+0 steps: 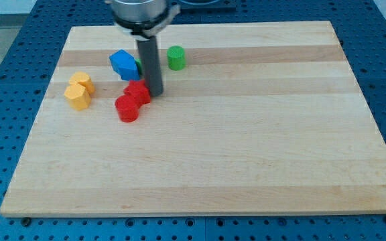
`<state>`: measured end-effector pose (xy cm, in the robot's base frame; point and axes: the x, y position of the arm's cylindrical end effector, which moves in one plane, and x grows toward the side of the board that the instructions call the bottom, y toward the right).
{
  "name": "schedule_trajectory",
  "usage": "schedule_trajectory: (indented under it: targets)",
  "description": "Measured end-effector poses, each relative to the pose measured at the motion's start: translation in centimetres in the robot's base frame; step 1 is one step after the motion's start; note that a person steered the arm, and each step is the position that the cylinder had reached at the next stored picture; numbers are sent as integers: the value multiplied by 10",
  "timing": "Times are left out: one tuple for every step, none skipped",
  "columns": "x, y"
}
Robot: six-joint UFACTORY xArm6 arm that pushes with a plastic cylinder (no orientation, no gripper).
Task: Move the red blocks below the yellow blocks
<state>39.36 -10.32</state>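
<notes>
Camera view showed my tip (155, 93) resting on the counter (246, 147), touching the right edge of the upper red block (138, 91); the arm carried no fingers, only the rod, which held nothing. The two red blocks lay touching, their pair running diagonally from upper right to the red cylinder (126, 108) at lower left; the two yellow blocks (80, 90) sat to their left, near the counter's left edge. A blue block (123, 65) lay just above the red ones, left of the rod; a green cylinder (175, 58) stood to the rod's right.
</notes>
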Motion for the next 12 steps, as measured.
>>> schedule_trajectory:
  targets:
    - [0, 5]
    - [0, 69]
    - [20, 92]
    - [43, 50]
    - [57, -12]
    - [62, -66]
    - [69, -93]
    - [71, -70]
    - [71, -35]
    - [71, -26]
    - [71, -62]
    - [70, -100]
